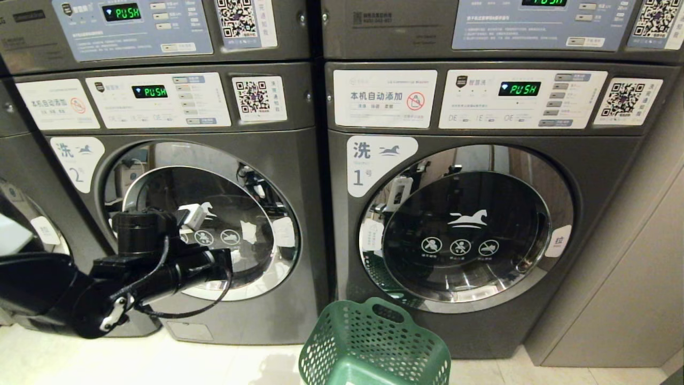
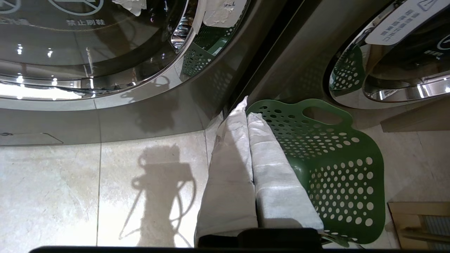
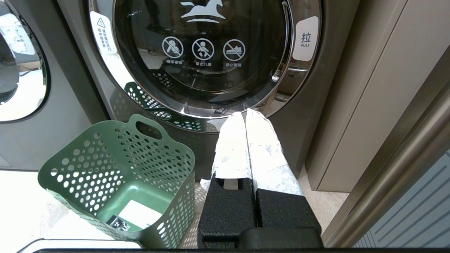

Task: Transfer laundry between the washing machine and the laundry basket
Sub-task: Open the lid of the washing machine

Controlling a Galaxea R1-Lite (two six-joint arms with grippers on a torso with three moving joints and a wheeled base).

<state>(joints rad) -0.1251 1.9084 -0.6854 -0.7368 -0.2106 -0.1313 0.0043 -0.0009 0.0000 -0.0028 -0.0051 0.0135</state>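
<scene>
Laundry itself is nowhere to be seen: the green laundry basket stands on the floor just in front of washing machine number 1, toward that machine's left edge, and holds only a white slip and a small dark scrap on its bottom. Through the closed glass door of that machine the drum looks dark, and I cannot tell whether clothes lie inside. Judged from this, the transfer has barely begun: the door is not yet opened, nothing has been lifted out and nothing dropped in the basket. What is left appears to be nearly everything, starting with the pull tab at the door's right rim.

The left pincer is closed and empty, its white-wrapped fingers pressed together, hanging above the floor to the left of the basket; its arm reaches across the front of machine number 2, the neighbour to the left of machine 1. The right pincer is likewise closed on nothing, pointing at the lower rim of machine 1's door, to the right of the basket.

Counted: one basket, two lower washers fully in view with two more control panels stacked above them, a third door edge at the far left, and two pincers.
</scene>
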